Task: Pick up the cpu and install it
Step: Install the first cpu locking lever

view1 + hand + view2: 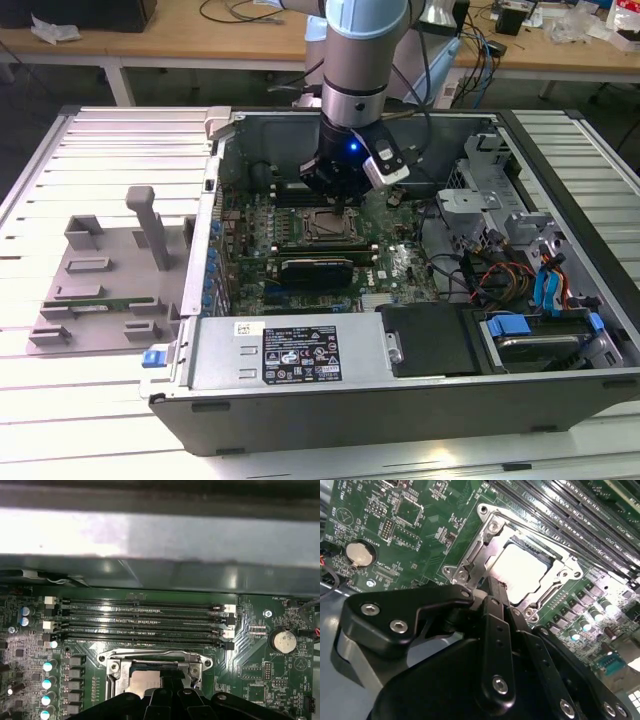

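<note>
The cpu, a flat square chip with a silvery lid, lies in the metal-framed socket on the green motherboard. In the first wrist view the cpu shows inside the socket frame. My gripper stands right at the chip's edge, fingers drawn close together and holding nothing. In the exterior view my gripper hangs low over the socket inside the open computer case.
Several memory slots run just beyond the socket, and a coin battery sits to one side. The case's back wall rises behind the arm. Drive bays and cables crowd the exterior view's right. A grey parts tray lies outside the case.
</note>
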Robot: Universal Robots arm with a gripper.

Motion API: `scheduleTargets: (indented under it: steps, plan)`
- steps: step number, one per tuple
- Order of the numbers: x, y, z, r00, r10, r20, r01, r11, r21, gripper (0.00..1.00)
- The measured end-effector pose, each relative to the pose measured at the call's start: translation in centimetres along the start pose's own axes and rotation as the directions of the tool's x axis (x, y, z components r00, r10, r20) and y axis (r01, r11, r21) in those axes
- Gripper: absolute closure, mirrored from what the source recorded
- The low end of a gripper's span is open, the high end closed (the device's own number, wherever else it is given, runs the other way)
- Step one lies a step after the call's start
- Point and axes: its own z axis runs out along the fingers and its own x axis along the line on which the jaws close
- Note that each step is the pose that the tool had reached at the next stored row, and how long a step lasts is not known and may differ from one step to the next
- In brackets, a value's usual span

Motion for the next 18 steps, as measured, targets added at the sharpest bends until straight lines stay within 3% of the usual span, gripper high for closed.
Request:
scheduleTargets:
  steps: [5, 7, 9, 11, 15, 18]
  plan:
    - [-0.01, 0.29, -0.06, 1.0000, 0.000, -0.0012, 0.000, 0.9994, 0.0337, 0.89]
    - [-0.01, 0.29, -0.23, 1.0000, 0.000, -0.0022, 0.000, 0.9981, 0.0612, 0.89]
    - [0.02, 0.28, -0.59, 1.0000, 0.000, -0.0020, 0.000, 0.9968, 0.0795, 0.89]
    - [0.05, 0.28, -1.19, 1.0000, 0.000, -0.0012, 0.000, 0.9965, 0.0831, 0.89]
    - [0.05, 0.29, -1.68, 1.0000, 0.000, -0.0012, 0.000, 0.9963, 0.0861, 0.89]
    - [0.05, 0.30, -2.45, 1.0000, 0.000, -0.0016, 0.000, 0.9953, 0.0966, 0.89]
